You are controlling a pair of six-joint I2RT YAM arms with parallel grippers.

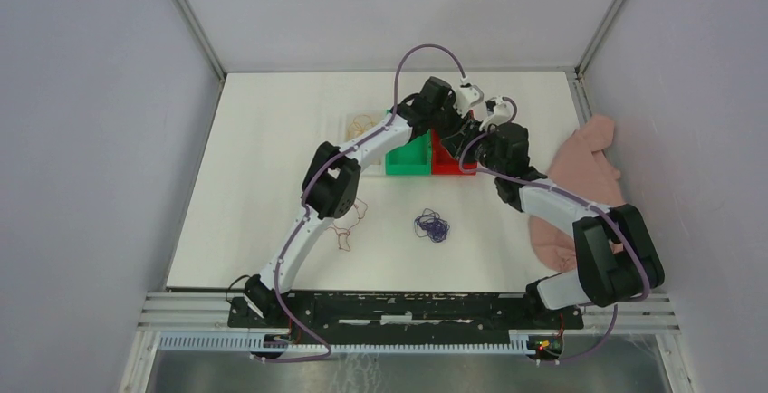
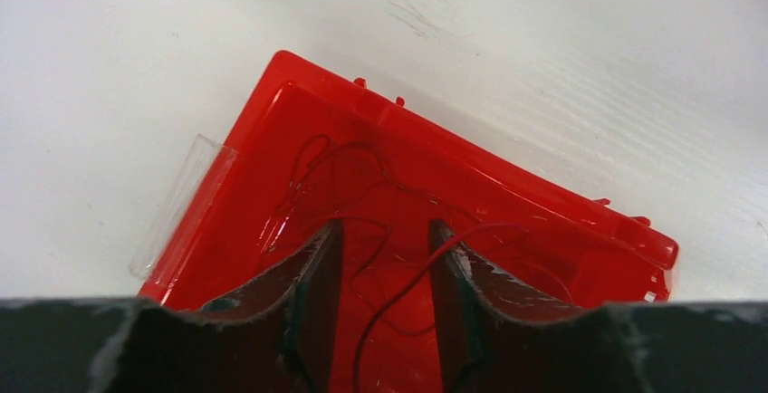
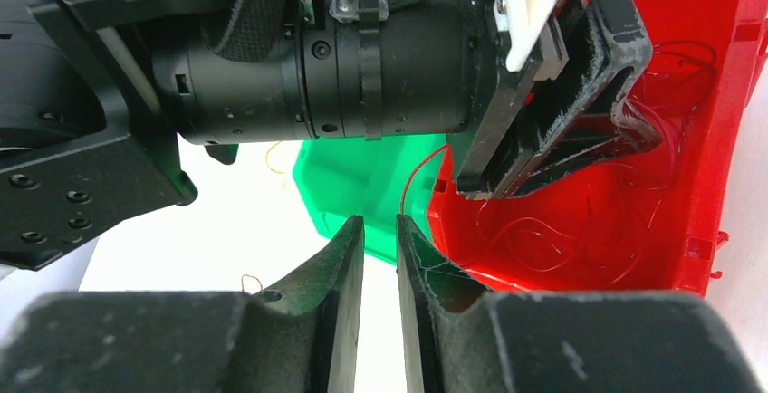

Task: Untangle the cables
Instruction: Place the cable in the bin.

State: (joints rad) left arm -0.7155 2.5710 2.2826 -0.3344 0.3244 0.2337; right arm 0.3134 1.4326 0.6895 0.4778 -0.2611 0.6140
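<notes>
1. Left arm [image 1: 331, 185]: I have it reaching across the table [image 1: 272, 185] to the red bin [image 2: 543, 203]. The left jaws are spread, pointing down into the bin.

2. Red cable [image 2: 396, 292]: it lies in loose loops on the floor of the red bin. One strand runs through the gap between the left jaws. Neither finger presses on it, so I read it as not gripped.

3. Right arm [image 1: 561, 207]: it comes in from the right and its wrist sits just beside the left one. The right jaws stand nearly together with a narrow slit of daylight between them, over the near corner where the green bin [image 3: 362, 176] meets the red bin. I see nothing inside the slit. A red strand curves up close to one fingertip; I cannot tell whether it touches.

4. Dark blue-purple cable [image 1: 432, 225]: a small bundle on the bare table, in front of the bins and apart from both arms.

5. Yellow cable [image 1: 362, 125]: inside a pale tray [image 1: 347, 136], left of the green bin.

6. Thin reddish strands [image 1: 345, 237] lie on the table beside the left arm's elbow.

7. A pink cloth [image 1: 589, 176] lies at the right edge, partly under the right arm.
</notes>
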